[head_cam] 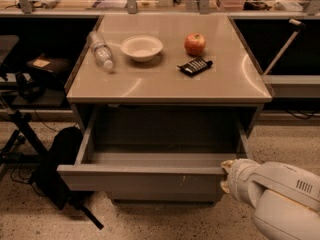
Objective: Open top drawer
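Note:
The top drawer [145, 181] is a wide grey metal drawer under the tabletop. It stands pulled far out toward me, and its inside looks bare. Its flat front has small pale scuffs right of centre. My gripper [226, 176] is at the right end of the drawer front, at its top edge, coming in from the lower right on the white arm [280, 194]. The fingertips are in view ahead of the arm's wrist, where they meet the drawer.
On the beige tabletop [165, 81] lie a plastic bottle [100, 50], a white bowl [142, 47], a red apple [195, 44] and a dark snack packet [194, 65]. A black bag [60, 164] and stand legs sit on the floor at the left. Dark shelving flanks both sides.

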Controlling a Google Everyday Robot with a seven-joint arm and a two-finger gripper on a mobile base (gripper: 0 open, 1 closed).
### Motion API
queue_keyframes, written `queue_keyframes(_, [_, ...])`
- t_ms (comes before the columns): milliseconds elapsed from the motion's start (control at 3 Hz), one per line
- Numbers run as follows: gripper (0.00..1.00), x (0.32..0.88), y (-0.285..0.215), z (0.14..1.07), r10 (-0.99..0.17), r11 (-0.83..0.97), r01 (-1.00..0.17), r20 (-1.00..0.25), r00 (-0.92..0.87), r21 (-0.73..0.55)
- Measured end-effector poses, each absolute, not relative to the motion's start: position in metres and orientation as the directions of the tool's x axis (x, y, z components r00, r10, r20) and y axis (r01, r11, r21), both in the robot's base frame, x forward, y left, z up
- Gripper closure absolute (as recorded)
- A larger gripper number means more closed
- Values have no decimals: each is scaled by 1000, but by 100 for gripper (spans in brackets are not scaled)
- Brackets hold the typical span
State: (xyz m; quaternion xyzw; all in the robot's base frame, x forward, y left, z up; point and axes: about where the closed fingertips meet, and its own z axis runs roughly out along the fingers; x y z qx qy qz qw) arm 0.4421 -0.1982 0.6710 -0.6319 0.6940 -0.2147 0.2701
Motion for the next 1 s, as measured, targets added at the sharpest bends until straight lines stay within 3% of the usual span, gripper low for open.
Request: queue_keyframes(1000, [100,437,-197,671,-993,113,-758,-102,-62,-642])
